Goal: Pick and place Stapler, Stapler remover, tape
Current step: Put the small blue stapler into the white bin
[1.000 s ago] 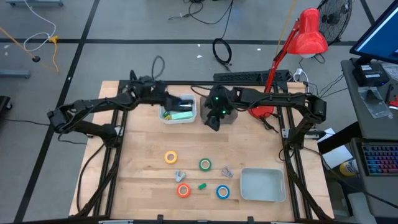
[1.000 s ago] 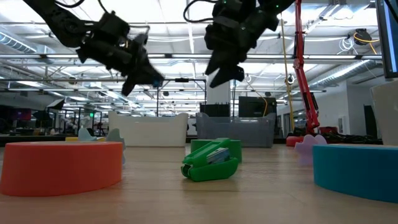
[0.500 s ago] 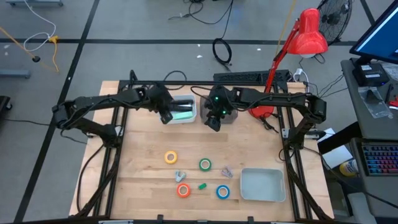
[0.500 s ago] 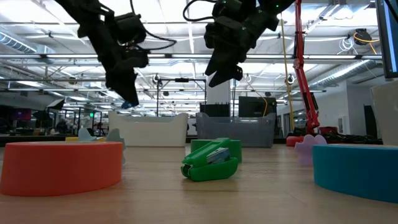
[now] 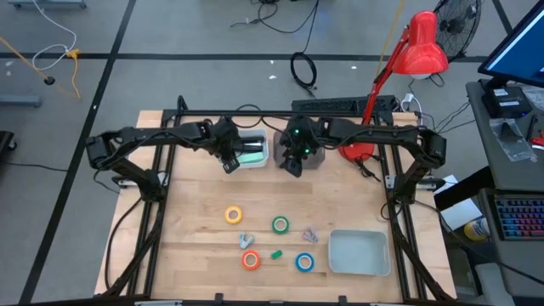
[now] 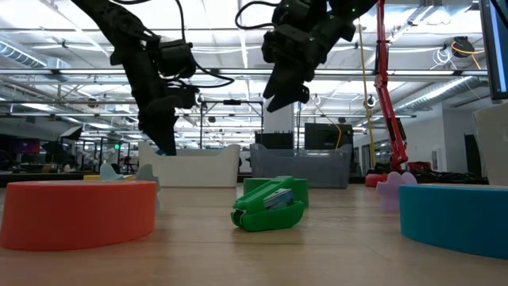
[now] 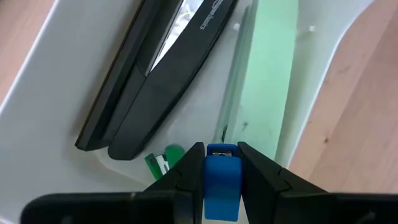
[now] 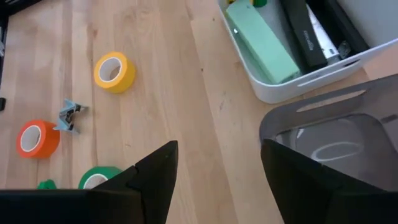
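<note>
My left gripper (image 5: 228,159) points down over the near left part of a white tray (image 5: 260,161) at the table's far side, shut on a small blue object (image 7: 222,180). The tray (image 7: 56,93) holds a black stapler (image 7: 161,68), a pale green block (image 7: 267,81) and a small green piece (image 7: 165,160). My right gripper (image 5: 292,163) is open and empty above a grey bin (image 5: 313,156). Yellow (image 5: 233,215), green (image 5: 280,224), orange (image 5: 250,260) and blue (image 5: 305,262) tape rolls lie flat on the near half of the table. My left gripper pinches the small blue object between its two fingers, on the object's two side faces (image 7: 222,186). Its free end (image 7: 222,152) sticks out a little past the fingertips. The fingers come from above, pointing down. The object is clear of the tray floor.
A small green lump (image 5: 275,253) and two small plastic clips, one pale blue-grey and one lilac, lie among the tape rolls. A second white tray (image 5: 358,253) stands at the near right. A red desk lamp (image 5: 422,47) stands at the far right corner.
My left gripper has swung from a slant to pointing more steeply down and has gone down over the white tray's near left part, still shut on the blue object.
</note>
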### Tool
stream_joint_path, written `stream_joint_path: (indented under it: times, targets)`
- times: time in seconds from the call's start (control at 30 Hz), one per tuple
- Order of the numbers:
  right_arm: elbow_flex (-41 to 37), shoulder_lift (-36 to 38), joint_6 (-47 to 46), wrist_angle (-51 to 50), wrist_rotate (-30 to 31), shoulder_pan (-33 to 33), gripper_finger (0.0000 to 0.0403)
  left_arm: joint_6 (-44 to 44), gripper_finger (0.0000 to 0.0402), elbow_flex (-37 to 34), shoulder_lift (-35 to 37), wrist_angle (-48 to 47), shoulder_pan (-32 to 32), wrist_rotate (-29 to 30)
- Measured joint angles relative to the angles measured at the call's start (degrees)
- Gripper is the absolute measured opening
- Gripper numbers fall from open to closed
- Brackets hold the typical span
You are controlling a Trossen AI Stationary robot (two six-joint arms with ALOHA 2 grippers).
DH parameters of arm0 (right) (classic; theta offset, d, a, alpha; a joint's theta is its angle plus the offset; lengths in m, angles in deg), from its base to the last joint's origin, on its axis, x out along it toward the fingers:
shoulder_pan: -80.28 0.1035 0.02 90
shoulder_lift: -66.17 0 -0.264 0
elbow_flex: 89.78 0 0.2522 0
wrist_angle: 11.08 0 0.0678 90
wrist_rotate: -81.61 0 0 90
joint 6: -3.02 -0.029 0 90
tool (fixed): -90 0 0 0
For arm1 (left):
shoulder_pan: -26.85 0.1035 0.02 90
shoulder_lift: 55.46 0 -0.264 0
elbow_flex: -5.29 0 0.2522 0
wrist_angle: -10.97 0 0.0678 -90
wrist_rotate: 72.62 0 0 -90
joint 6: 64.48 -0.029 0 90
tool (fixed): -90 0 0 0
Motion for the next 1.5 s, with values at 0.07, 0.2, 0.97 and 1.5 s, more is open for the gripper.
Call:
stream_joint_path:
  times: [0.07, 0.2, 0.97, 1.5]
  targets:
    - [0.0, 0.0, 0.3, 0.0, 0.0, -0.6, 0.0222, 0.1, 0.0077, 0.0, 0.0, 0.0, 0.3, -0.3]
    - [-0.1, 0.3, 1.8, -0.1, 0.0, -2.2, 0.0220, 0.4, 0.0077, 0.0, 0.0, 0.0, 1.0, -0.5]
    - [-44.9, 36.1, -16.2, 44.9, 0.1, -7.7, 0.0220, 5.5, 0.0077, 0.0, -0.8, 1.7, 4.3, -0.2]
    - [-69.1, 50.3, -31.8, 77.5, 0.0, -7.7, 0.0220, 9.1, 0.0129, 0.0, -3.5, 3.4, 3.8, -2.1]
